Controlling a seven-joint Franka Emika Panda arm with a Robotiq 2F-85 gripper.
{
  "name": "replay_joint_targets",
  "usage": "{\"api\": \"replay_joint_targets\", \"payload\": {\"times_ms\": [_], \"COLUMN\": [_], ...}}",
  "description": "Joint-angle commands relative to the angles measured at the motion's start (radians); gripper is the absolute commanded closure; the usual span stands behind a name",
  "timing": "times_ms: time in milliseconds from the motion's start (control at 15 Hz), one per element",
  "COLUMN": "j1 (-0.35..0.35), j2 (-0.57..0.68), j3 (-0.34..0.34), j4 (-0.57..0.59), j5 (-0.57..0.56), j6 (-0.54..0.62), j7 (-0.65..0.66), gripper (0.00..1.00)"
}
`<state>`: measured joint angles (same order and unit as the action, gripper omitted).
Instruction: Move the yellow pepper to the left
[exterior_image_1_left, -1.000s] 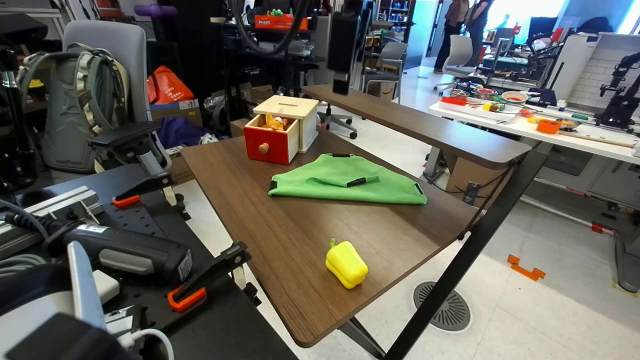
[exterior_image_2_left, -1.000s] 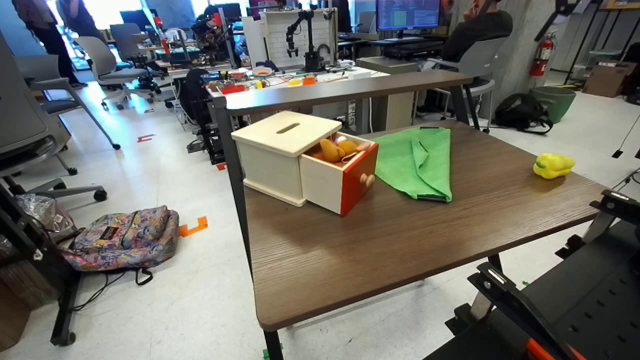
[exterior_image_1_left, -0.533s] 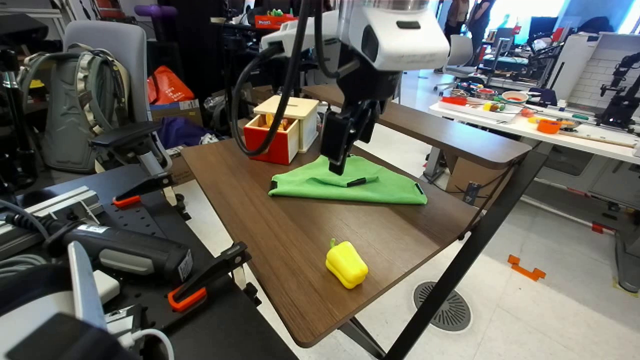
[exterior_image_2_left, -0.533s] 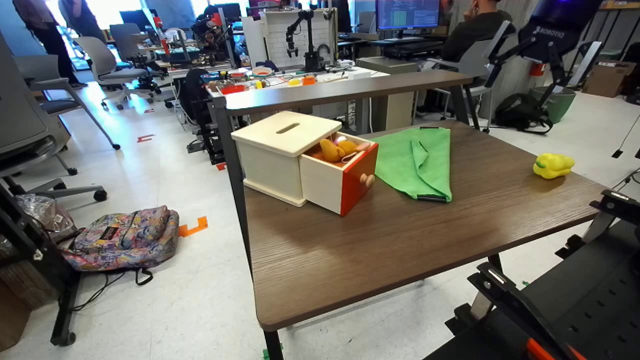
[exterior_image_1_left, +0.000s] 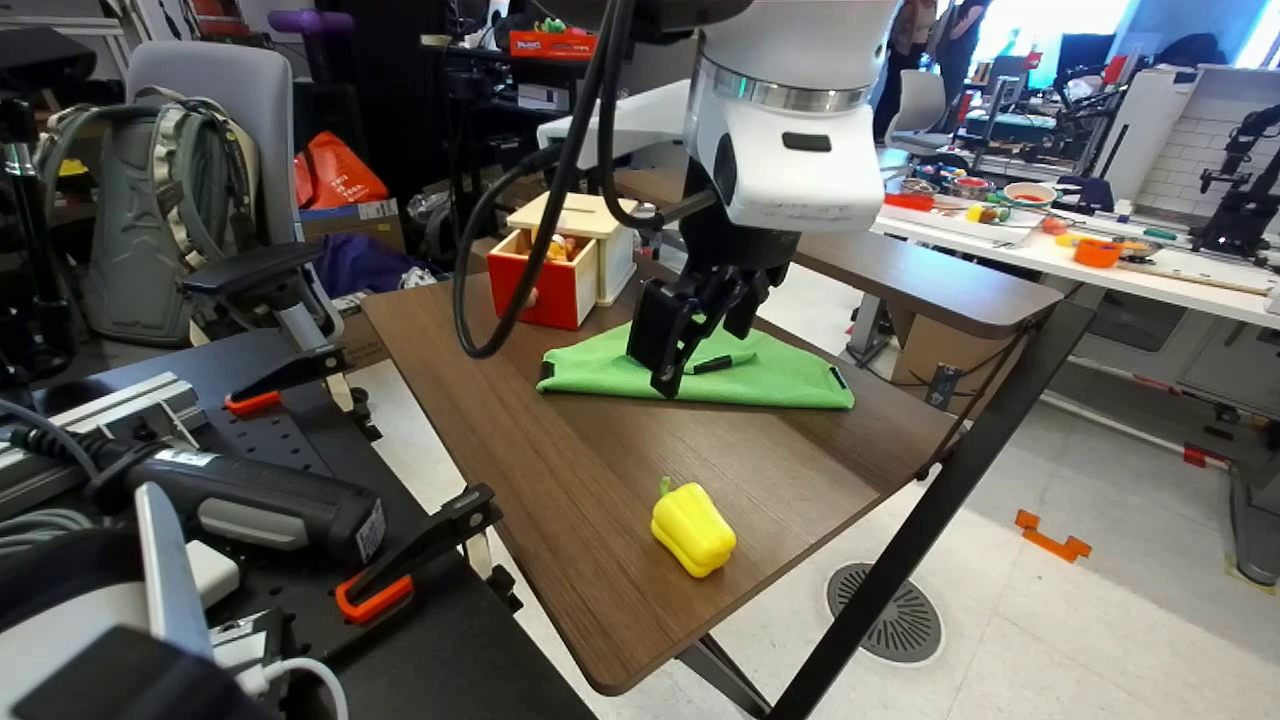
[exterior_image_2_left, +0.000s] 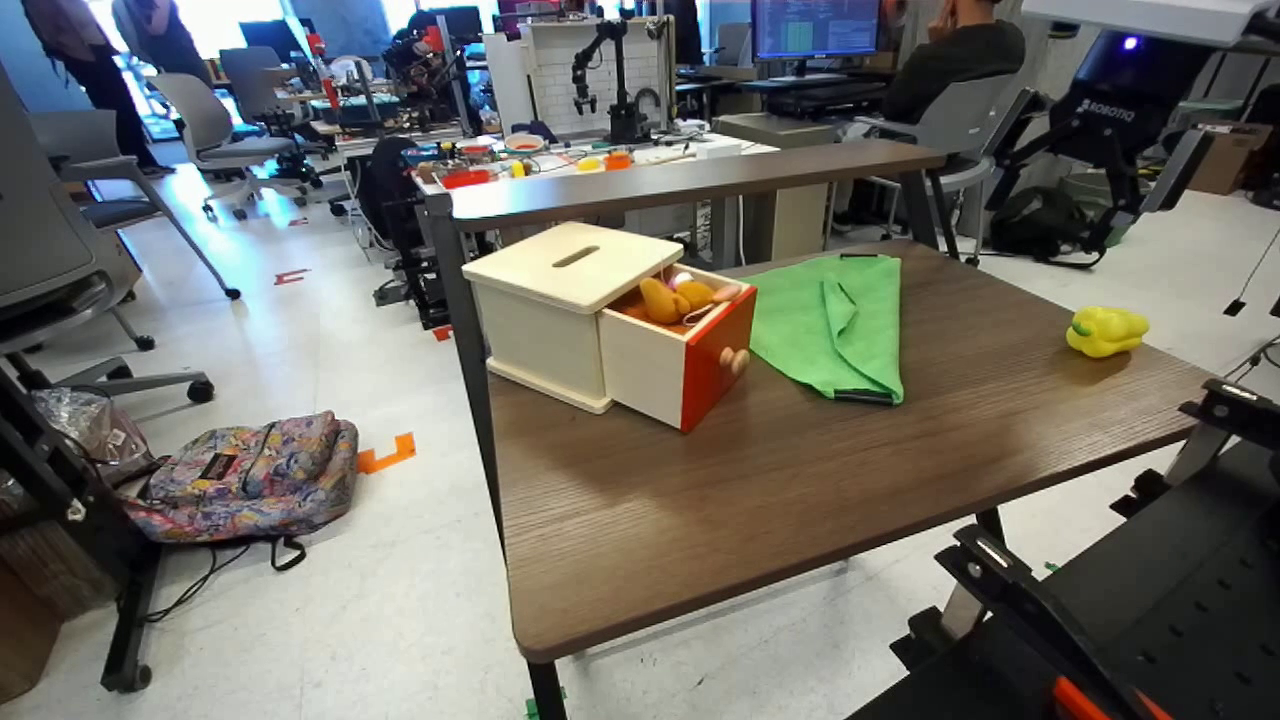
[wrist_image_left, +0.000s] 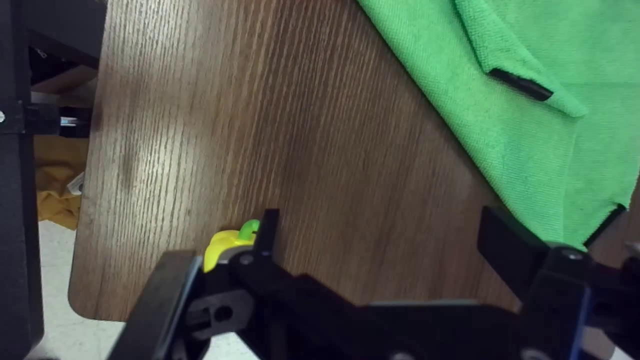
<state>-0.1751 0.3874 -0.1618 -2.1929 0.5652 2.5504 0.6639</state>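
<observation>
Nearest, in an exterior view, the pepper (exterior_image_1_left: 693, 530) lies on its side near a corner of the table (exterior_image_1_left: 560, 510). Beyond it hangs the gripper (exterior_image_1_left: 703, 355), well apart, jaws spread wide and holding nothing. Farther back come the folded cloth (exterior_image_1_left: 755, 380) and then the box (exterior_image_1_left: 616, 262), red-fronted drawer (exterior_image_1_left: 563, 300) standing out, orange pieces (exterior_image_2_left: 662, 299) inside.

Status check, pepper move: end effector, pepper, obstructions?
End effector open, holding nothing, above tabletop. Yellow pepper on tabletop, ungrasped. Green cloth lies apart from pepper; no obstruction seen touching pepper.
</observation>
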Motion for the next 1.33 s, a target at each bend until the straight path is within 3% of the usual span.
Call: {"api": "replay_joint_targets", "payload": {"times_ms": [0, 267, 600, 1267], "j1": [0.002, 0.003, 0.037, 0.048], "j2": [-0.001, -0.001, 0.021, 0.064], "j3": [-0.001, 0.002, -0.022, -0.073], "j4": [0.0, 0.0, -0.017, -0.083], "j5": [-0.001, -0.001, -0.079, -0.178], "j6": [-0.003, -0.003, 0.038, 0.174], "j7": [0.001, 0.001, 0.056, 0.122], "gripper": [0.0, 0.0, 0.0, 0.0]}}
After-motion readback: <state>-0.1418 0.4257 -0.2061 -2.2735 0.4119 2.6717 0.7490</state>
